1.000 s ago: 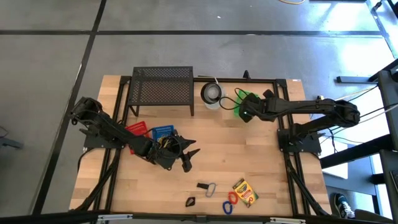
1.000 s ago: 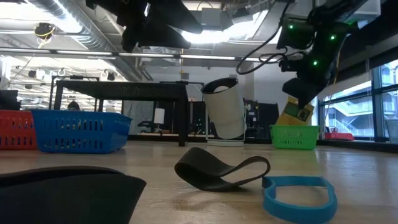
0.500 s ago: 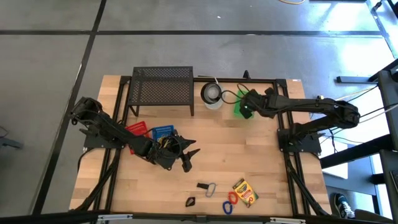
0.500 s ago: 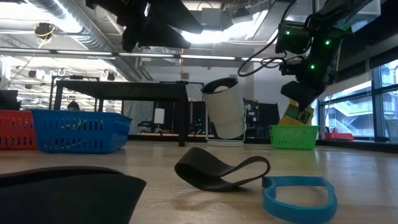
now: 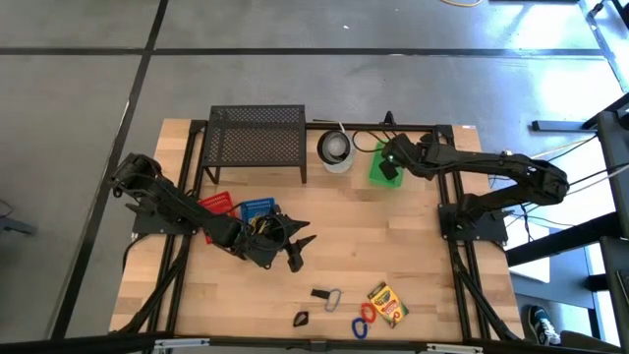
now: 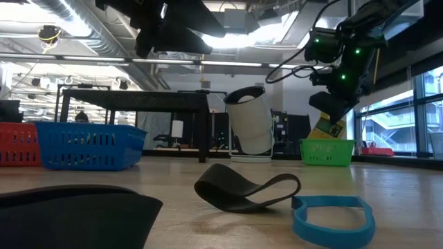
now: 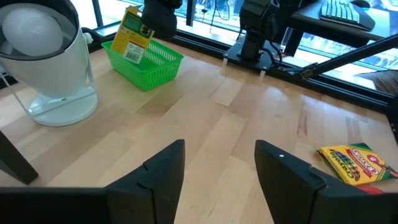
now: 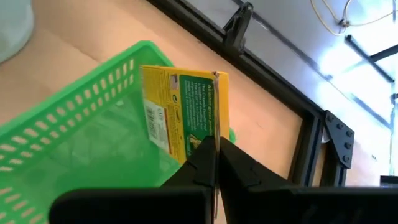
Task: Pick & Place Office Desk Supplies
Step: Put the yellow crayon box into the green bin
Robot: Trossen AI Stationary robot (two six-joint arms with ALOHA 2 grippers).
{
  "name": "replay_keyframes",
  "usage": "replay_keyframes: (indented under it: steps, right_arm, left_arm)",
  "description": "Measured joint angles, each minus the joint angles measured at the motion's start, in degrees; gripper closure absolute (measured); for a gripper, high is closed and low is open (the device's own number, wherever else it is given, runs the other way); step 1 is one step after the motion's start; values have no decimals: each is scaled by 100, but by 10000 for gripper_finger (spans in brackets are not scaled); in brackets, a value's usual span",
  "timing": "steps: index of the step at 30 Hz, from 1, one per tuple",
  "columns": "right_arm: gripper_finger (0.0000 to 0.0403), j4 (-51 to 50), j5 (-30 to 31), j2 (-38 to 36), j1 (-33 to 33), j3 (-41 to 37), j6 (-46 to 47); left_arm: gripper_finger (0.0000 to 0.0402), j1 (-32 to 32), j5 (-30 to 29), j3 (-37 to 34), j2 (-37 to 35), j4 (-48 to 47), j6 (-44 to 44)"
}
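High view: right gripper point(image 5: 387, 167) at 1 o'clock on table point(image 5: 413, 258), above green basket point(image 5: 382, 175); left gripper point(image 5: 298, 248) near centre, beside blue basket point(image 5: 257, 208) and red basket point(image 5: 217, 205); second crayon box point(image 5: 387, 304), rubber bands point(image 5: 364, 320) and clips point(image 5: 326, 295) at 5 o'clock. Low view: crayon box point(image 6: 329, 127) hangs tilted above the green basket; blue rubber band point(image 6: 333, 218) and a dark band point(image 6: 246, 191) lie nearest. Left wrist view: fingers point(image 7: 166, 171) spread wide, nothing between them. Right wrist view: fingers point(image 8: 200, 163) pinched tight on the crayon box's upper edge, over the basket.
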Motion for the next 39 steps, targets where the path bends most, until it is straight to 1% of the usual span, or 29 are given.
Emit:
replay_keyframes:
  steps: [4,6,15,18,28,33,37,39]
  right_arm:
    - [393,31,-603,-15,-206,15,-314]
    - [393,50,-764,-17,-253,22,-413]
    - [393,10,-649,-7,-331,11,-417]
    - [386,8,-660,-4,-357,4,-418]
    - [324,80,-707,7,-431,-9,-429]
    - [295,98,-300,7,-433,-9,-430]
    - [281,98,-252,7,-427,-9,-474]
    - [279,98,-347,7,-430,-9,-552]
  left_arm:
    - [214,0,0,0,0,-1,-6]
    - [215,0,0,0,-1,-1,-8]
    - [214,0,1,0,-2,1,-11]
    - [214,0,1,0,-2,1,-11]
    - [214,0,2,0,-2,1,-22]
    - [214,0,101,0,-2,1,-33]
    - [214,0,153,0,-2,1,-118]
    - [213,0,153,0,-2,3,-157]
